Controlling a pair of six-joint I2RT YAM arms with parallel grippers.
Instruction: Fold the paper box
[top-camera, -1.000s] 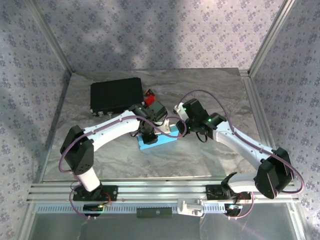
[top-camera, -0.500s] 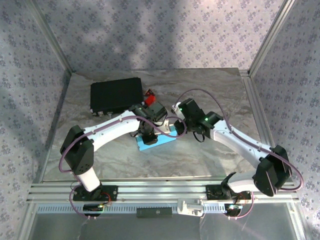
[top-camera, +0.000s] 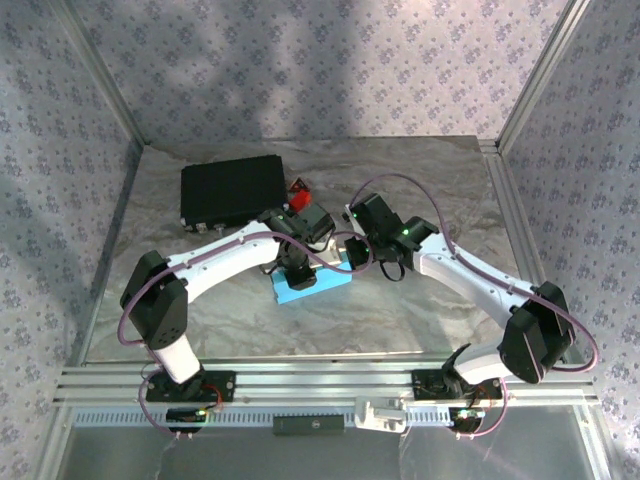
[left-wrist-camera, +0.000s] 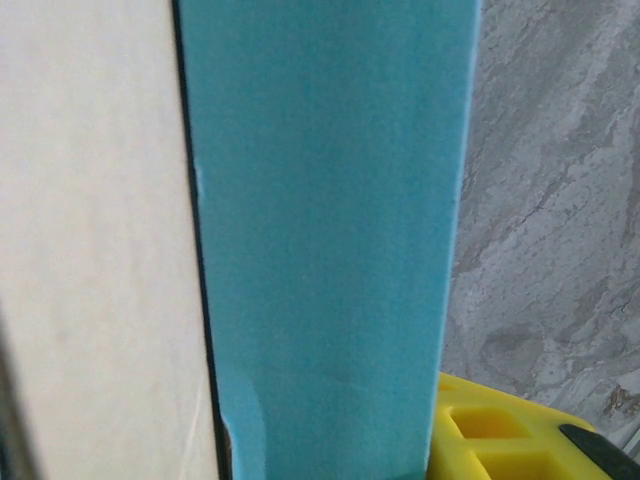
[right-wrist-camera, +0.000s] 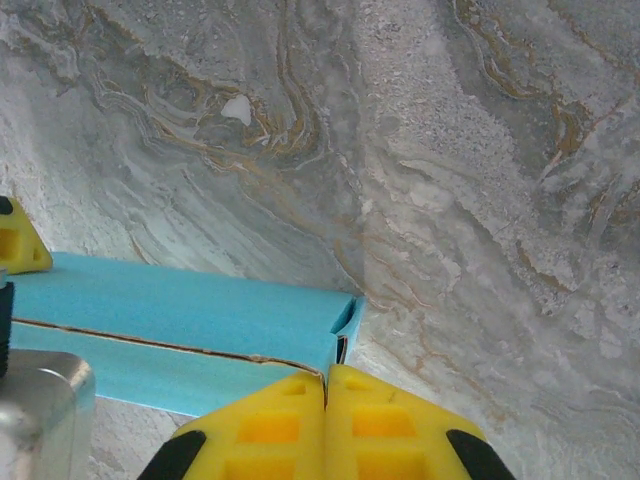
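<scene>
Jaws shut and empty, the right gripper (right-wrist-camera: 326, 375) prods the end of the thin light-blue card box (right-wrist-camera: 180, 300) at its tips, likely tucking it; whether the left gripper (top-camera: 297, 272) grips is unclear.

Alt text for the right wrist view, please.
The right hand, yellow fingers pressed shut together, meets the end corner of a thin light-blue card box lying on a grey marbled table. A dark seam runs along the box's top toward the fingers.

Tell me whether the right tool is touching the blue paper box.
Cannot tell. In the right wrist view the shut right tool overlaps the paper box at its end corner, but contact or hovering above isn't clear.
</scene>
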